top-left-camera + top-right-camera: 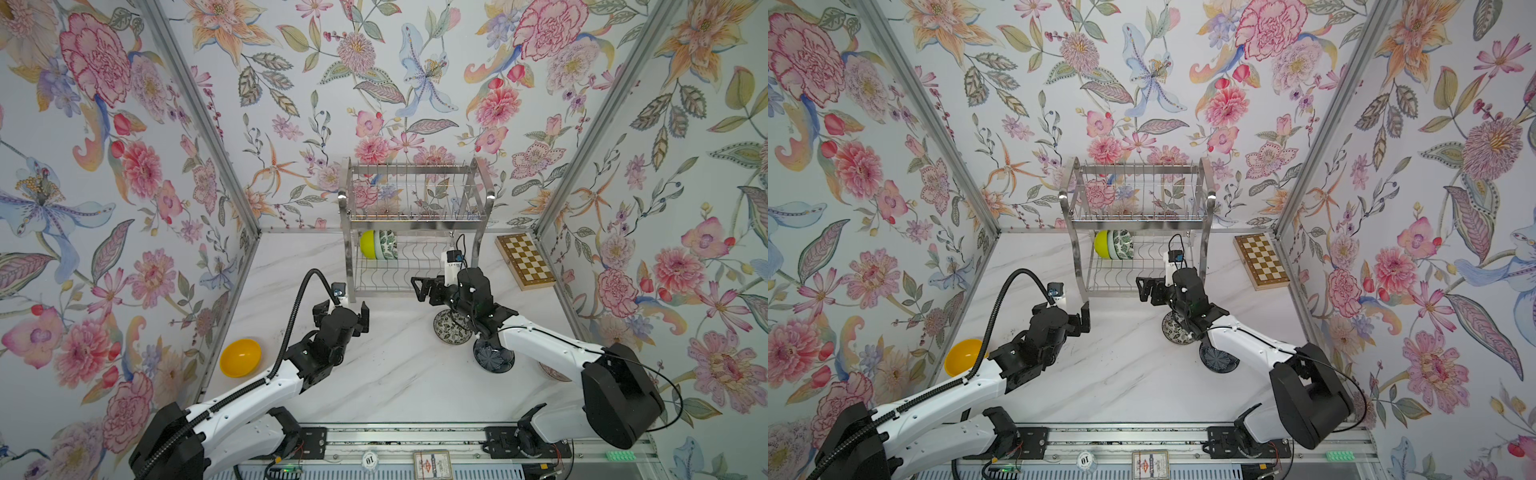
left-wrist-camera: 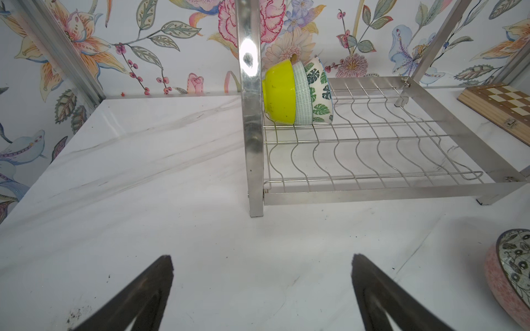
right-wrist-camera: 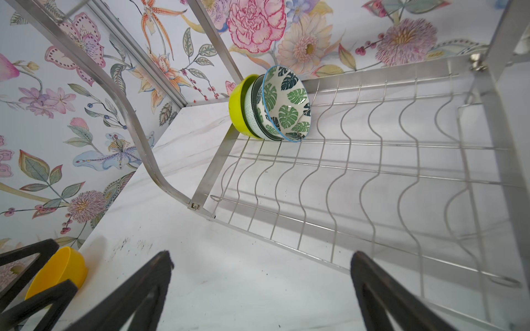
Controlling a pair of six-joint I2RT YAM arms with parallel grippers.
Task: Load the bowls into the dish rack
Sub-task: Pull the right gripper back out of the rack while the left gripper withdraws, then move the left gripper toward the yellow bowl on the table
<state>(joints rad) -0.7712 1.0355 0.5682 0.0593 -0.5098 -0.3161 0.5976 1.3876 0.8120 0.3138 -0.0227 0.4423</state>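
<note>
The steel dish rack [image 1: 415, 226] stands at the back of the table. On its lower tier a lime-yellow bowl [image 1: 367, 244], a pale aqua bowl [image 2: 302, 97] and a green-leaf bowl [image 3: 286, 106] stand on edge at the left end. An orange-yellow bowl [image 1: 240, 357] lies at the table's left. A black-white floral bowl [image 1: 451, 328] and a dark navy bowl [image 1: 492, 358] lie under my right arm. My left gripper [image 1: 341, 308] is open and empty by the rack's front left leg. My right gripper [image 1: 417, 289] is open and empty at the rack's front edge.
A wooden chessboard [image 1: 525, 261] lies right of the rack. Part of a pink-rimmed dish [image 1: 550, 376] shows behind my right forearm. Flowered walls close in the table on three sides. The rack's upper tier [image 1: 1138, 195] holds nothing.
</note>
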